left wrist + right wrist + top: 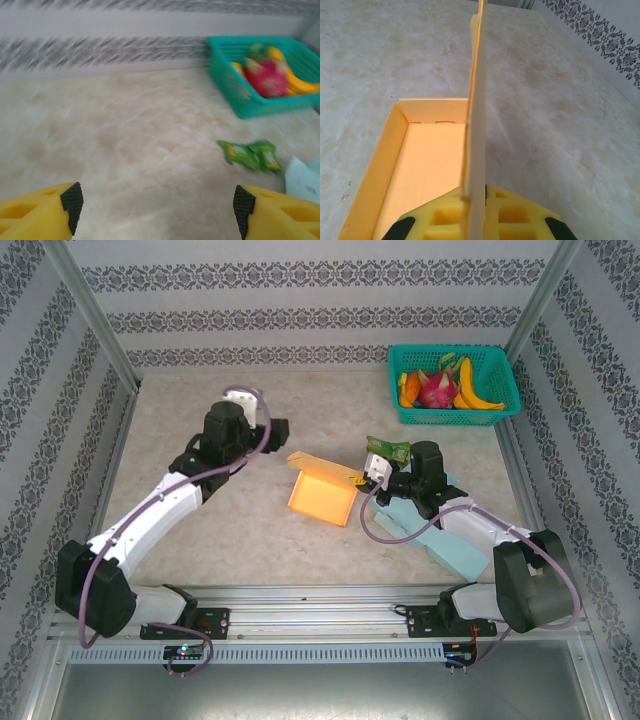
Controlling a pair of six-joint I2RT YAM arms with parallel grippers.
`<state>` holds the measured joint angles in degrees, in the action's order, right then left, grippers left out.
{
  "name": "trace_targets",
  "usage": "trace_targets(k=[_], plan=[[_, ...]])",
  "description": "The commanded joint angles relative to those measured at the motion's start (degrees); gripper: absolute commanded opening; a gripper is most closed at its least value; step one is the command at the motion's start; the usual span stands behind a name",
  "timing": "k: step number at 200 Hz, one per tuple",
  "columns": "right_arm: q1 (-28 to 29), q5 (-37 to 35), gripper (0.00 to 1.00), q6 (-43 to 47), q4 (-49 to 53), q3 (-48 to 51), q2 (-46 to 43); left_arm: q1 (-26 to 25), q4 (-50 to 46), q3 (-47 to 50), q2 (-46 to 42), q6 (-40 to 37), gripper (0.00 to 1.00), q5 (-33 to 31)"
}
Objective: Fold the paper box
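- Two yellow fingers point(512, 215) of the right gripper point(475, 202): clenched on the thin upright flap point(476, 100) of the paper box point(322, 495), with the edge of the flap pinched between them.
- Lay open on the table point(200, 400), near its middle and between the two arms; orange inside, with low side walls standing and the bottom flat on the surface.
- Stood just left of the right gripper and apart from the left one.
- Left gripper point(158, 202): released, with the black-tipped fingers wide apart and nothing between them; hung over bare table to the upper left of the box, not touching it.
- Green packet point(388, 447): lay flat on the table just behind the right gripper.
- Pale blue pad point(440, 540): laid slantwise at the near right, partly hidden by the right arm.
- Farther out, in the far right corner: teal basket point(455, 417), filled with a pink dragon fruit point(437, 390), yellow bananas point(475, 390) and some orange fruit, too small to name.
- Looked blurred from the left wrist, basket and packet both.
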<state>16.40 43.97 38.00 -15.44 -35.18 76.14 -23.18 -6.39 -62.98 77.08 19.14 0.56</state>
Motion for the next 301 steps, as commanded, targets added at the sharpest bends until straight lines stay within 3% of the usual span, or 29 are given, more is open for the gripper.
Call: trace_targets(k=[1, 35, 92, 136, 209, 301], plan=[[0.91, -0.32, 0.00, 1.62, -1.30, -0.02, 0.05, 1.04, -10.53, -5.40, 3.97, 21.51, 0.85, -0.81], [1.45, -0.90, 0.00, 2.25, -0.76, -0.15, 0.15, 0.79, -10.67, -9.27, 8.78, 28.89, 0.91, 7.91], [2.90, -3.51, 0.00, 1.56, -2.92, -0.64, 1.53, -2.99, -21.19, -13.62, 13.21, 34.97, 0.95, 2.59], [5.26, -4.48, 0.00, 1.23, -4.71, -1.47, 2.52, -3.34, -22.48, -15.12, 16.17, 34.13, 0.93, 2.51], [6.05, -6.96, 0.00, 0.98, -5.65, -3.53, 5.41, -3.85, -16.02, -10.20, 18.25, 37.38, 0.90, 8.76], [7.67, -10.94, 0.00, 2.10, -5.00, -4.62, 8.28, -6.37, -13.68, -10.15, 19.69, 39.51, 0.78, 11.66]])
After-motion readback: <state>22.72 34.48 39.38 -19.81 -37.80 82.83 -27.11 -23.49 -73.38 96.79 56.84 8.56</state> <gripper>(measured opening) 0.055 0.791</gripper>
